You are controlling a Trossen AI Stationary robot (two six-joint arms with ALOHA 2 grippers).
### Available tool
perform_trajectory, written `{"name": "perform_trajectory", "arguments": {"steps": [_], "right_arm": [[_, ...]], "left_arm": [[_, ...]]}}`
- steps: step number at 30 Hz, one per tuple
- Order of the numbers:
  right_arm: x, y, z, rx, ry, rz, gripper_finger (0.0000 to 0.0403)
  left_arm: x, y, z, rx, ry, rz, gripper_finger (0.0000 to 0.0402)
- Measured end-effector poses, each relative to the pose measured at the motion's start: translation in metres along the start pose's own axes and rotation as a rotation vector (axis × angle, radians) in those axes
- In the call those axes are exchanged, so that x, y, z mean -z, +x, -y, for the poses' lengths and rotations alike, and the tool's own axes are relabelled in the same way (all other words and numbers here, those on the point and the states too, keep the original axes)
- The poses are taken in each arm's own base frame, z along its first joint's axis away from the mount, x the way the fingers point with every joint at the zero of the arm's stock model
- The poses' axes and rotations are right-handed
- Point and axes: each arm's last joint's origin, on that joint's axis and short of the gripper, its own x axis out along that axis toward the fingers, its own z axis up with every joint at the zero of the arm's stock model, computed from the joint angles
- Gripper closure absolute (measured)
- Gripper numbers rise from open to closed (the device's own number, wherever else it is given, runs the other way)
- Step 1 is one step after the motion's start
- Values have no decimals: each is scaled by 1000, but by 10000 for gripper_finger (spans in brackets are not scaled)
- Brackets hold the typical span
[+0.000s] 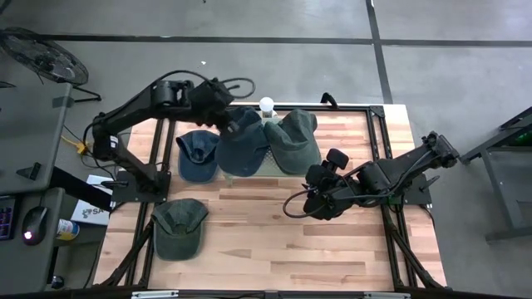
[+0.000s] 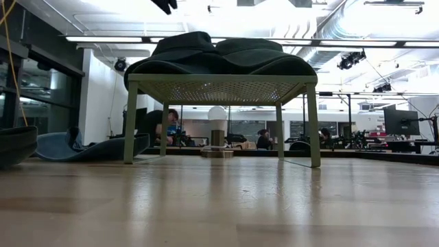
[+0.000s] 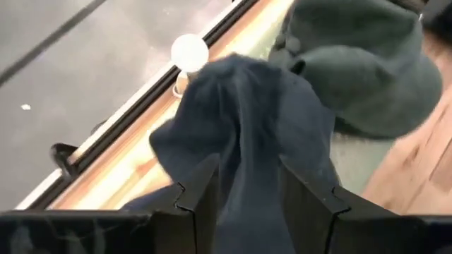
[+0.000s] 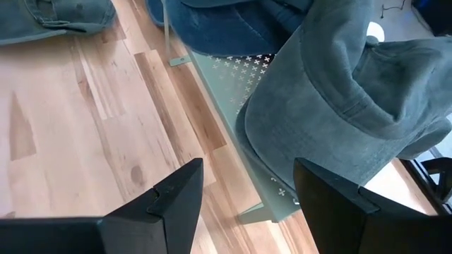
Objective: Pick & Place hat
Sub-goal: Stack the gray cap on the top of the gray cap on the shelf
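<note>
The left gripper (image 3: 244,190) is above the dark blue hat (image 1: 241,143) atop the perforated green stand (image 2: 219,86), far centre. The right gripper (image 4: 247,187) waits spread beside the green hat (image 4: 339,92) — the low and right wrist views show the stand's legs.

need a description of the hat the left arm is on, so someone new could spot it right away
Start at the pale green perforated stand at the table's back edge, which carries two caps. The one meant is the dark navy cap on its left half, below the left gripper fingers. Its neighbour on the stand is a grey-green cap; the lighter blue cap lies flat on the table beside the stand.
</note>
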Motion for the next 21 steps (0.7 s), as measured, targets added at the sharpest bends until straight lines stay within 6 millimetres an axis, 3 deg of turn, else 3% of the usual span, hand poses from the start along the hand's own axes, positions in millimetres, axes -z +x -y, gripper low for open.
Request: {"name": "perform_trajectory", "arguments": {"steps": [7,12,21], "right_arm": [[0,0,-1,-19,0,-16,190],[1,0,0,-15,9,-23,190],[3,0,1,-10,5,-49,190]], "left_arm": [[28,-32,10,-29,96,-21,266],[54,-48,28,-10,125,-14,266],[113,-36,65,-5,167,-116,266]]}}
